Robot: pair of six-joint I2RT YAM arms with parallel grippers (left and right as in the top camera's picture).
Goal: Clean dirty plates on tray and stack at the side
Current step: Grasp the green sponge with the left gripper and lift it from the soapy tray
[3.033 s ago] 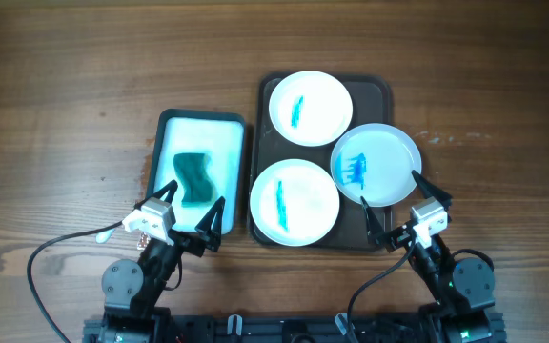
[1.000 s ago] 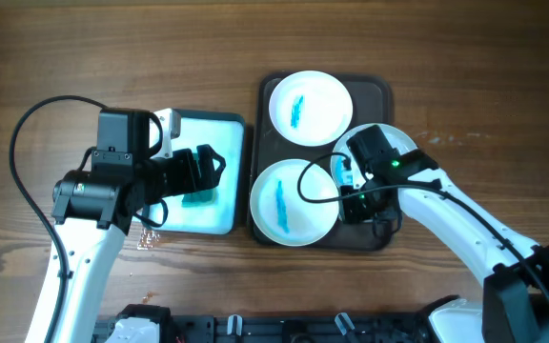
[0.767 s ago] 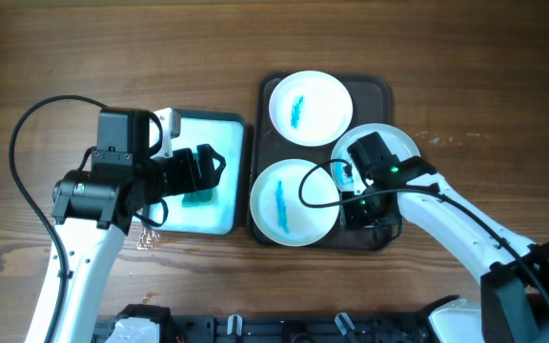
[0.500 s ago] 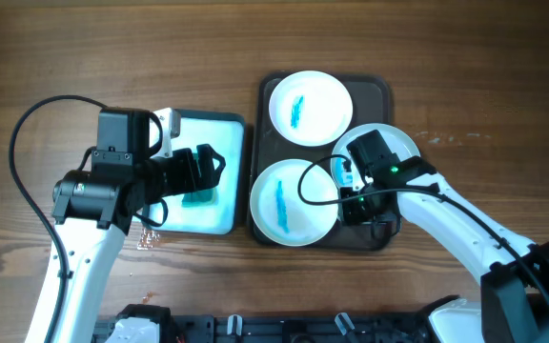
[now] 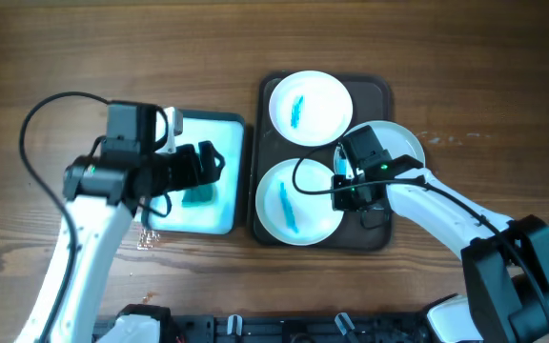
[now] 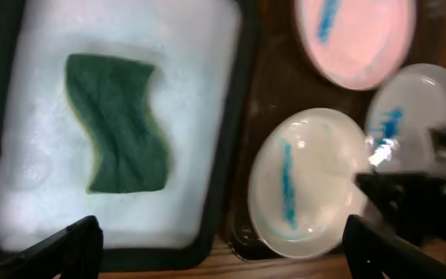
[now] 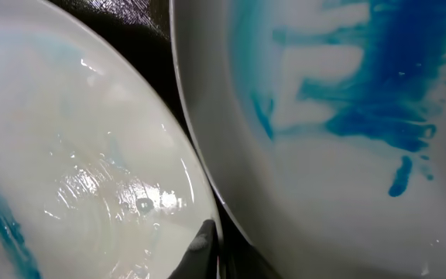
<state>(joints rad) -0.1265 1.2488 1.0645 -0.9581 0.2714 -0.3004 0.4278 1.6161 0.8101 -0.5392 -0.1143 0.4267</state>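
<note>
Three white plates smeared with blue lie on the dark tray (image 5: 381, 90): a far plate (image 5: 310, 107), a front plate (image 5: 298, 202) and a right plate (image 5: 400, 143) partly under my right arm. My right gripper (image 5: 348, 194) is shut on the front plate's right rim. The right wrist view shows one finger (image 7: 200, 252) lying on that plate's (image 7: 68, 155) edge, with the right plate (image 7: 347, 116) beside it. My left gripper (image 5: 210, 164) hangs open above the green sponge (image 6: 118, 124), touching nothing. Its midpoint (image 6: 223, 260) lies over the foam tray's middle.
The sponge lies in white foam inside a teal-rimmed tray (image 5: 239, 124) left of the dark tray. A small glinting scrap (image 5: 148, 238) sits on the wood near the foam tray's front left corner. Bare wooden table (image 5: 494, 114) extends right of the dark tray.
My right gripper has closed on the front plate's rim, and that plate has shifted slightly to the right. My left arm has moved a little, its gripper still open over the sponge.
</note>
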